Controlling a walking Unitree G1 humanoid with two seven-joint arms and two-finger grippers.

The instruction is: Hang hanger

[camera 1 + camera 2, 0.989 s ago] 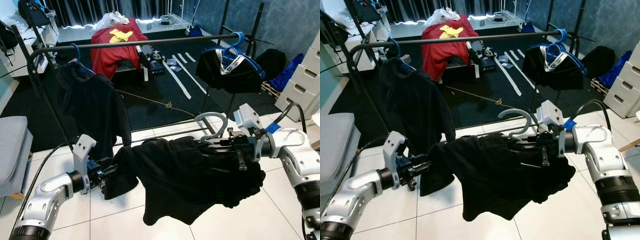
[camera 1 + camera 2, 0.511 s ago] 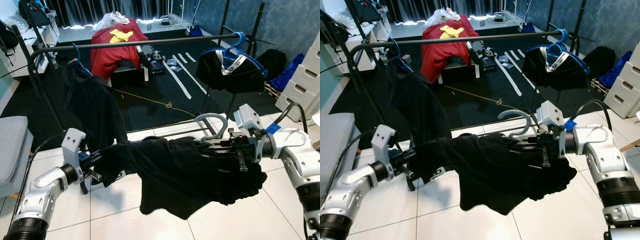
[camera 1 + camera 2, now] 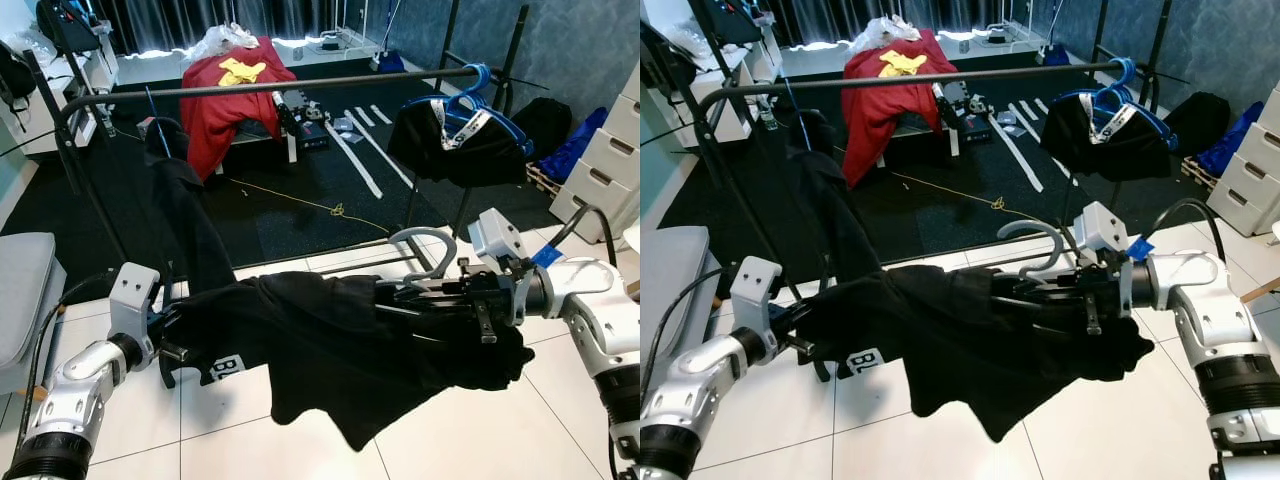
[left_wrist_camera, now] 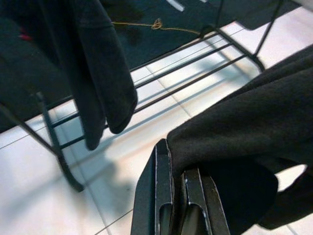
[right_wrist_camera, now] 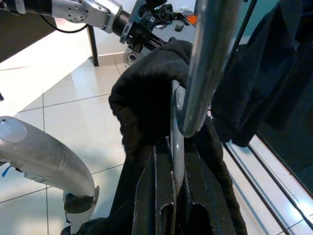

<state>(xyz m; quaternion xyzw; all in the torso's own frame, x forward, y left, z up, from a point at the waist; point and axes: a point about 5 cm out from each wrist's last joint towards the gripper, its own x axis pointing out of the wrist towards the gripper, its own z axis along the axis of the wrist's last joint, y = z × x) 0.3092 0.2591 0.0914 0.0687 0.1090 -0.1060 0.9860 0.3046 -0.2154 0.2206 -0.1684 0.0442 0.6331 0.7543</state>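
Observation:
A black garment (image 3: 330, 350) is draped over a grey hanger whose hook (image 3: 425, 247) curls up beside my right wrist. My right gripper (image 3: 395, 298) is shut on the hanger's neck, with cloth bunched around the fingers (image 5: 164, 196); the grey hanger (image 5: 208, 58) runs up past them. At the lower left, my left gripper (image 3: 175, 335) is shut on the garment's edge and holds it stretched out sideways. In the left wrist view the black cloth (image 4: 244, 127) is pinched between the fingers (image 4: 164, 191). The black rack rail (image 3: 270, 88) crosses above and behind.
A dark garment (image 3: 190, 220) hangs at the rail's left end, and a blue hanger with a black top (image 3: 460, 135) at its right. A red cloth (image 3: 235, 90) lies behind over a low stand on dark carpet. Drawers (image 3: 610, 160) stand right, a grey seat (image 3: 20, 300) left.
My left gripper has drawn the garment's edge out to the left, stretching the cloth flat and showing a white label. The garment hanging at the left has shifted. My right arm stayed put.

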